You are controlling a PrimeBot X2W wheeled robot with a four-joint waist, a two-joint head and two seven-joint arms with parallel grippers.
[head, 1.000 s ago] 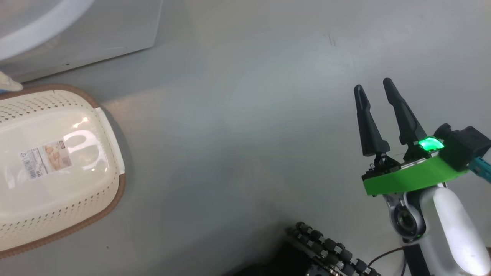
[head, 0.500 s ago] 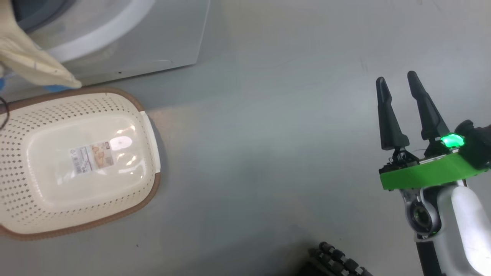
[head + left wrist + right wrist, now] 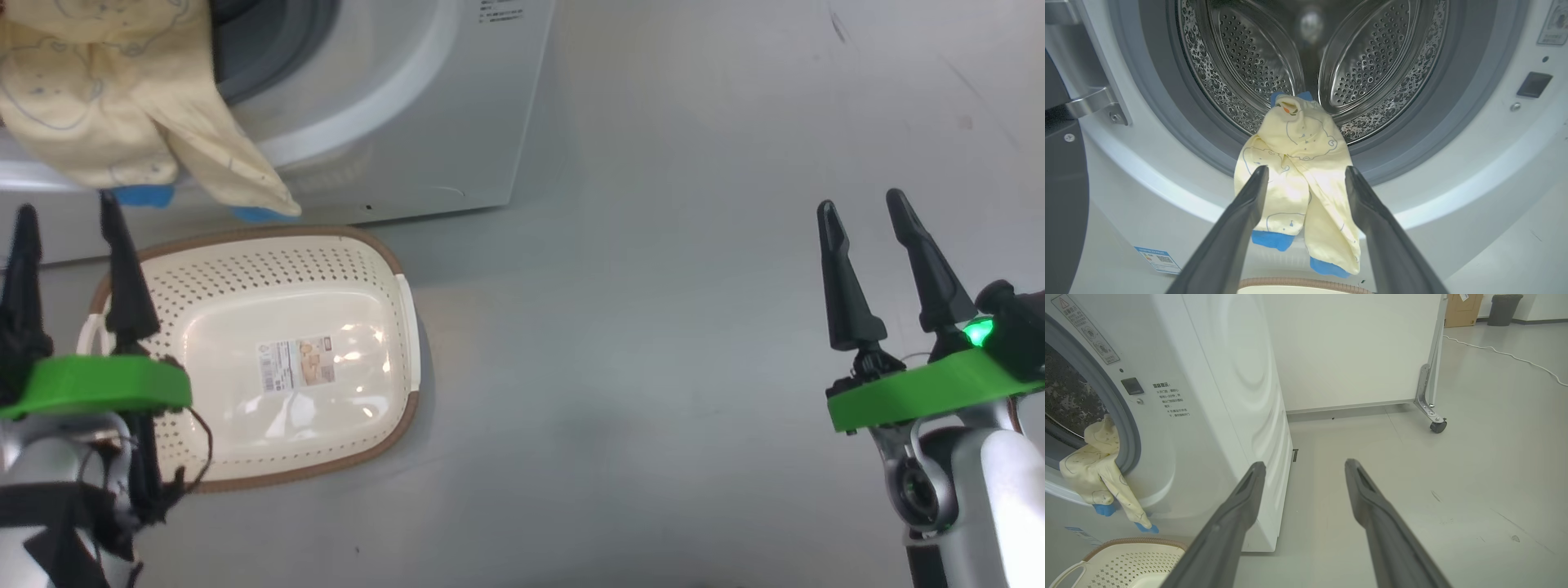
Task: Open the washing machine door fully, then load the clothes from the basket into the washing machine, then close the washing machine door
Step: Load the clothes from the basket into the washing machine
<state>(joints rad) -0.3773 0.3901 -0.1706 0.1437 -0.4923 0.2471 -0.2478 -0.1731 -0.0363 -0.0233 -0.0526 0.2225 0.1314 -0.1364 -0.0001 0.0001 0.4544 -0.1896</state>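
Hanging from the drum mouth of the washing machine (image 3: 457,98) at 11 o'clock in the head view, the clothes (image 3: 122,106) drape over the grey gasket (image 3: 269,45), blue cuffs just above the basket (image 3: 245,261) at 8 o'clock. The left gripper (image 3: 67,204), at 9 o'clock, stands open facing the clothes. The right gripper (image 3: 861,200), at 3 o'clock, stands open above the floor (image 3: 653,367)

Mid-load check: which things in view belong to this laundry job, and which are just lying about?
Job: washing machine; clothes, hanging over the drum's lip; basket, empty, on the floor.
Lying about: white cable; grey bin; cardboard box; wheeled white panel.
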